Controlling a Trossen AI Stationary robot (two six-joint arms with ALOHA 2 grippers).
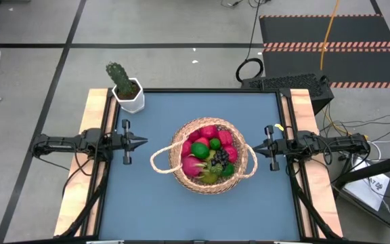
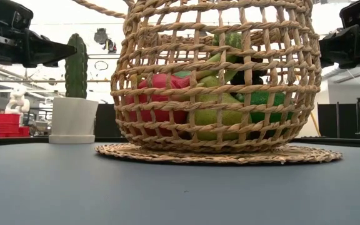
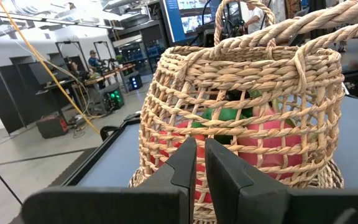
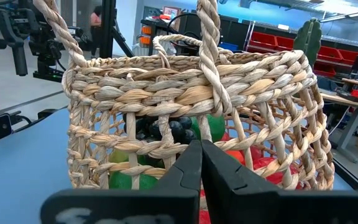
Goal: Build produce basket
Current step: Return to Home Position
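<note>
step: return home, loading looks done | left gripper pinched together, empty | right gripper likewise | basket between their tips, produce inside | next: park clear, no grasp needed

The right gripper faced the basket, its fingers pressed together. Through the weave showed produce: dark grapes, green fruit, red fruit — a cactus stood beyond.
</note>
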